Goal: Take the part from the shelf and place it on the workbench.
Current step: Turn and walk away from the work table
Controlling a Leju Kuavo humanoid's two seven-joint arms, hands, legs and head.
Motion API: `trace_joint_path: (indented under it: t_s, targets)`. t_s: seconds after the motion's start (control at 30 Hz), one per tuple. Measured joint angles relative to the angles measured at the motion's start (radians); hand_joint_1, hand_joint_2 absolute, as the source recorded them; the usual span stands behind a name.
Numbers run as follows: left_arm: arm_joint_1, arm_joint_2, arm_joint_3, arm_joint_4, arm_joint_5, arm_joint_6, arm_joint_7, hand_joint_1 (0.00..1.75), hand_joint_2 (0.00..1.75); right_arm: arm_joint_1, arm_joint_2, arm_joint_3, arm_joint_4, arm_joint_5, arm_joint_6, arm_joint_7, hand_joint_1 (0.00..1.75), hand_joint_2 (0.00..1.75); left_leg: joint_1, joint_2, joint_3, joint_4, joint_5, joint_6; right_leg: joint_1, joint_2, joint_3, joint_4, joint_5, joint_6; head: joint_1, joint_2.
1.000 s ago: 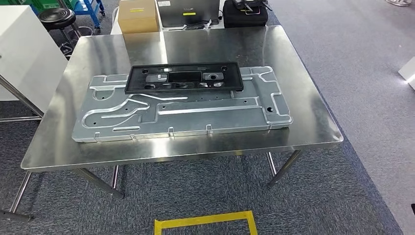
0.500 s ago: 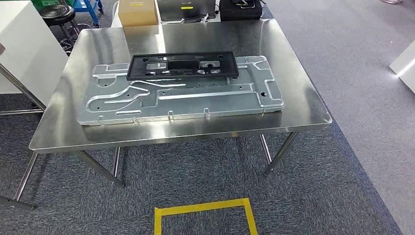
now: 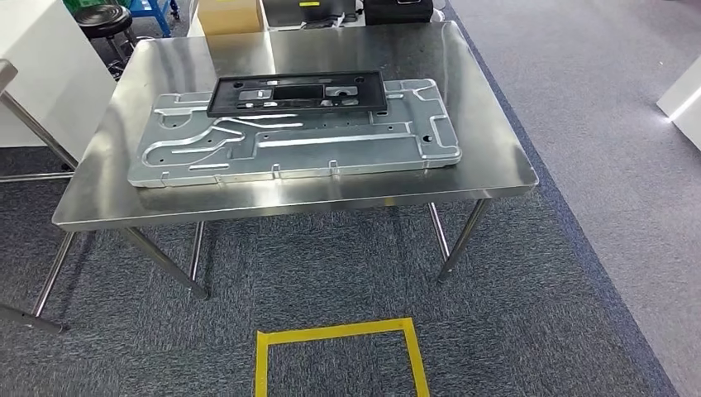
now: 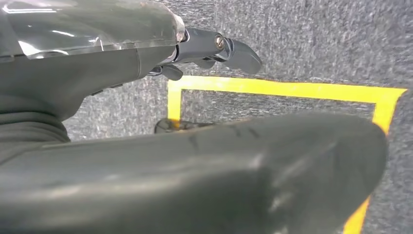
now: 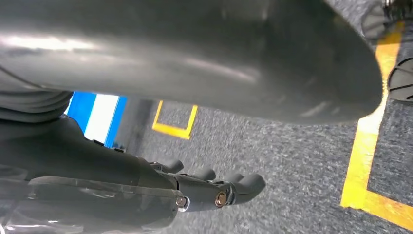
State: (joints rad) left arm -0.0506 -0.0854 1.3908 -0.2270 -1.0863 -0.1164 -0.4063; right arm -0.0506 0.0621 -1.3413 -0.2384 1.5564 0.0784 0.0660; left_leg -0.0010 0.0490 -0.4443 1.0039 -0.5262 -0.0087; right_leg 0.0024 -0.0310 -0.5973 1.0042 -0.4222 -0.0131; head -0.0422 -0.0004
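Observation:
A black rectangular frame part (image 3: 296, 93) with several cut-outs lies flat on the far half of a large grey stamped metal plate (image 3: 331, 145). The plate rests on the steel workbench (image 3: 488, 157) in the head view. My left hand (image 4: 214, 48) hangs over the grey carpet with its fingers stretched out and nothing in it. My right hand (image 5: 219, 190) also hangs above the carpet, fingers loosely extended and holding nothing. Both hands are far from the workbench.
A yellow tape square (image 3: 335, 332) marks the carpet in front of the workbench. A white cabinet (image 3: 37, 74) and a black stool (image 3: 103, 16) stand at the left. A cardboard box (image 3: 230, 15) sits behind the workbench, and a white object (image 3: 682, 99) lies at the right edge.
The whole picture has shifted: the workbench sits higher and smaller in the head view and more carpet and tape show, so the camera has moved. The part and plate lie as before.

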Motion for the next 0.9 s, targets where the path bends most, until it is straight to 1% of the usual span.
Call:
trace_joint_path:
  t_s: [0.03,0.07,0.1,0.13,0.17,0.2,0.23,0.27,0.3,0.33,0.37,0.4,0.43,0.47,0.5,0.53,0.57,0.6,0.63,0.67,0.7,0.73,0.77,0.8,0.83,0.87,0.9]
  targets:
    - [-0.004,0.001,-0.001,0.0,0.0,0.0,-0.001,0.0,0.0,0.0,0.001,0.006,0.003,0.001,0.001,0.001,0.0,0.0,-0.005,0.006,0.016,-0.034,-0.004,0.005,0.0,-0.009,-0.001,0.0,0.006,0.005,0.0,0.0]
    - [-0.005,0.001,-0.001,0.0,0.0,0.0,-0.001,0.0,0.0,0.0,0.001,0.012,0.005,0.001,0.003,0.002,0.0,0.0,-0.008,0.001,0.017,-0.047,-0.002,0.011,-0.001,-0.018,-0.001,-0.002,0.014,0.012,0.0,0.0]
    - [-0.004,0.002,-0.001,0.0,-0.001,0.0,-0.001,0.0,0.0,-0.002,0.001,0.018,0.007,0.001,0.004,0.004,0.0,0.0,-0.006,-0.006,0.01,-0.05,0.008,0.017,-0.002,-0.025,-0.003,-0.003,0.018,0.018,0.0,0.0]
    - [-0.003,0.002,-0.001,0.0,-0.001,0.0,-0.002,0.0,0.0,-0.003,0.001,0.024,0.008,0.001,0.005,0.005,0.0,0.0,-0.005,-0.013,0.002,-0.053,0.02,0.025,-0.003,-0.022,-0.007,0.002,0.01,0.024,0.0,0.0]
    - [-0.003,0.002,-0.002,0.0,-0.001,-0.001,-0.002,0.0,0.0,-0.005,0.001,0.029,0.008,0.001,0.006,0.006,0.0,0.0,-0.002,-0.018,-0.008,-0.057,0.034,0.033,-0.004,-0.012,-0.014,0.021,-0.016,0.03,0.0,0.0]
    - [-0.003,0.002,-0.002,0.0,-0.001,-0.002,-0.002,0.0,0.0,-0.005,0.001,0.032,0.009,0.001,0.006,0.007,0.0,0.0,0.0,-0.025,-0.022,-0.059,0.048,0.039,-0.006,0.001,-0.027,0.061,-0.062,0.034,0.0,0.0]
    - [-0.003,0.002,-0.004,0.0,-0.001,-0.003,-0.002,0.0,0.0,-0.006,0.001,0.035,0.01,0.001,0.008,0.007,0.0,0.0,-0.001,-0.032,-0.038,-0.057,0.06,0.042,-0.008,0.014,-0.043,0.119,-0.116,0.038,0.0,0.0]
    - [-0.003,0.002,-0.006,0.0,-0.001,-0.004,-0.002,0.0,0.0,-0.006,0.001,0.037,0.011,0.001,0.008,0.007,0.0,0.0,-0.001,-0.041,-0.056,-0.053,0.072,0.044,-0.009,0.022,-0.058,0.186,-0.162,0.04,0.0,0.0]
    - [-0.002,0.002,-0.008,0.0,-0.001,-0.005,-0.002,0.0,0.0,-0.007,0.001,0.038,0.012,0.001,0.009,0.007,0.0,0.0,-0.002,-0.05,-0.073,-0.048,0.083,0.043,-0.009,0.024,-0.067,0.244,-0.188,0.041,0.0,0.0]
    - [-0.001,0.002,-0.01,0.0,-0.001,-0.005,-0.002,0.0,0.0,-0.007,0.001,0.039,0.013,0.001,0.01,0.007,0.0,0.0,-0.002,-0.059,-0.091,-0.042,0.094,0.042,-0.009,0.025,-0.063,0.274,-0.188,0.042,0.0,0.0]
    - [-0.001,0.002,-0.011,0.0,-0.001,-0.006,-0.002,0.0,0.0,-0.007,0.001,0.039,0.014,0.001,0.009,0.007,0.0,0.0,-0.002,-0.069,-0.11,-0.035,0.103,0.039,-0.01,0.027,-0.044,0.271,-0.169,0.042,0.0,0.0]
    - [-0.001,0.002,-0.012,0.0,-0.001,-0.007,-0.002,0.0,0.0,-0.008,0.001,0.04,0.015,0.001,0.009,0.007,0.0,0.0,-0.002,-0.079,-0.129,-0.028,0.113,0.037,-0.01,0.033,-0.006,0.231,-0.14,0.04,0.0,0.0]
    - [-0.002,0.002,-0.013,0.0,-0.002,-0.008,-0.002,0.0,0.0,-0.009,0.0,0.042,0.015,0.001,0.009,0.007,0.0,0.0,-0.001,-0.089,-0.146,-0.019,0.121,0.033,-0.011,0.052,0.046,0.162,-0.12,0.036,0.0,0.0]
    - [-0.003,0.001,-0.014,0.0,-0.002,-0.008,-0.002,0.0,0.0,-0.009,-0.001,0.044,0.015,0.001,0.009,0.007,0.0,0.0,-0.002,-0.099,-0.161,-0.01,0.129,0.029,-0.011,0.079,0.099,0.084,-0.116,0.031,0.0,0.0]
    - [-0.004,0.001,-0.015,0.0,-0.002,-0.009,-0.002,0.0,0.0,-0.009,-0.001,0.046,0.015,0.001,0.009,0.007,0.0,0.0,-0.003,-0.109,-0.172,-0.004,0.138,0.024,-0.012,0.102,0.138,0.023,-0.12,0.027,0.0,0.0]
    - [-0.005,0.001,-0.016,0.0,-0.002,-0.009,-0.002,0.0,0.0,-0.01,-0.002,0.048,0.016,0.001,0.009,0.007,0.0,0.0,-0.003,-0.119,-0.18,-0.001,0.147,0.019,-0.011,0.117,0.16,-0.016,-0.13,0.023,0.0,0.0]
    - [-0.004,0.001,-0.016,0.0,-0.002,-0.009,-0.002,0.0,0.0,-0.011,-0.002,0.049,0.016,0.001,0.009,0.007,0.0,0.0,-0.003,-0.13,-0.186,-0.001,0.157,0.013,-0.009,0.116,0.164,-0.03,-0.132,0.02,0.0,0.0]
    - [-0.003,0.001,-0.016,0.0,-0.002,-0.009,-0.002,0.0,0.0,-0.011,-0.002,0.049,0.017,0.001,0.009,0.007,0.0,0.0,-0.003,-0.141,-0.19,-0.003,0.168,0.006,-0.011,0.103,0.157,-0.029,-0.125,0.016,0.0,0.0]
    - [0.0,0.002,-0.016,0.0,-0.002,-0.008,-0.002,0.0,0.0,-0.013,-0.001,0.05,0.018,0.0,0.008,0.007,0.0,0.0,-0.002,-0.141,-0.197,0.001,0.165,0.002,-0.012,0.089,0.15,-0.031,-0.115,0.009,0.0,0.0]
    - [0.002,0.002,-0.016,0.0,-0.003,-0.007,-0.002,0.0,0.0,-0.014,0.0,0.051,0.018,-0.001,0.007,0.007,0.0,0.0,-0.001,-0.131,-0.207,0.017,0.143,-0.002,-0.015,0.076,0.14,-0.032,-0.104,0.001,0.0,0.0]
    - [0.004,0.002,-0.016,0.0,-0.004,-0.007,-0.003,0.0,0.0,-0.014,0.001,0.051,0.019,-0.001,0.006,0.006,0.0,0.0,0.001,-0.112,-0.221,0.052,0.101,-0.005,-0.017,0.063,0.128,-0.035,-0.091,-0.005,0.0,0.0]
    - [0.003,0.002,-0.017,0.0,-0.006,-0.006,-0.003,0.0,0.0,-0.015,0.002,0.051,0.02,-0.002,0.005,0.006,0.0,0.0,0.005,-0.088,-0.237,0.107,0.044,-0.008,-0.016,0.051,0.114,-0.034,-0.079,-0.007,0.0,0.0]
    - [0.0,0.002,-0.017,0.0,-0.009,-0.006,-0.004,0.0,0.0,-0.014,0.002,0.052,0.02,-0.002,0.004,0.005,0.0,0.0,0.009,-0.072,-0.251,0.173,-0.008,-0.014,-0.016,0.041,0.098,-0.033,-0.068,-0.007,0.0,0.0]
    - [-0.003,0.002,-0.018,0.0,-0.011,-0.006,-0.005,0.0,0.0,-0.014,0.002,0.052,0.021,-0.002,0.004,0.005,0.0,0.0,0.013,-0.062,-0.26,0.236,-0.04,-0.02,-0.016,0.03,0.082,-0.032,-0.056,-0.005,0.0,0.0]
    - [-0.005,0.002,-0.018,0.0,-0.013,-0.006,-0.006,0.0,0.0,-0.013,0.003,0.052,0.022,-0.002,0.004,0.005,0.0,0.0,0.017,-0.059,-0.258,0.281,-0.044,-0.026,-0.016,0.021,0.064,-0.029,-0.044,-0.002,0.0,0.0]
    - [-0.005,0.002,-0.018,0.0,-0.013,-0.006,-0.007,0.0,0.0,-0.014,0.003,0.053,0.023,-0.002,0.004,0.005,0.0,0.0,0.02,-0.057,-0.24,0.296,-0.025,-0.031,-0.017,0.014,0.046,-0.025,-0.033,0.001,0.0,0.0]
    - [-0.005,0.002,-0.018,0.0,-0.014,-0.007,-0.008,0.0,0.0,-0.014,0.004,0.053,0.023,-0.002,0.004,0.004,0.0,0.0,0.023,-0.056,-0.205,0.277,0.006,-0.034,-0.018,0.01,0.028,-0.02,-0.023,0.005,0.0,0.0]
